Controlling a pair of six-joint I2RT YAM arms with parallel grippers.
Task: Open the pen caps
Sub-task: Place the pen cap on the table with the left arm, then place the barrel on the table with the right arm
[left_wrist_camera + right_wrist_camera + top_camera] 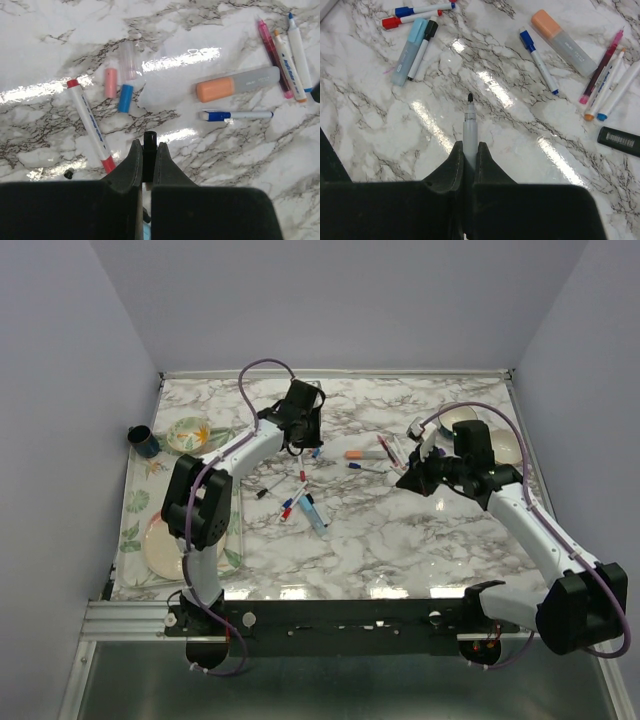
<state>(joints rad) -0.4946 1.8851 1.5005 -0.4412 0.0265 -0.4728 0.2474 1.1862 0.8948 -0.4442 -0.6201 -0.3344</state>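
My left pincer [148,148] is clamped together on a stubby black cap [149,136], held over the marble bench [45,30]. My right pincer [469,146] is clamped on a pale pen [470,127]. Its black tip is bare and points out over open marble, apart from everything lying there.

Beyond the left pincer, toward the far edge, a pink cap [110,82], a blue cap [125,98] and a clear cap [128,60] lie close together. A red-ended pen [90,125] lies just left of them, and an orange highlighter [237,85] lies to their right. Nearer the bench's middle, beside a blue highlighter [409,50], three pens wear their caps: a black-capped pen [422,47], a blue-capped pen [420,9] and a red-capped pen [405,20].

Risks, as I judge them:
- The black cap is small and pinched near its end, so it could pop out sideways and roll among the loose caps.
- The bare tip could ink the marble if I lower the right arm carelessly.
- Laid on this glossy bench, the pen could roll into the others.
- Both arms reach over the same cluster, so a hasty move might knock them together.

Writing: blue print runs along the red-ended pen's barrel, too small to read. A black block [619,141], just beside three thin pens [605,85], carries a barcode label. I can read no brand.
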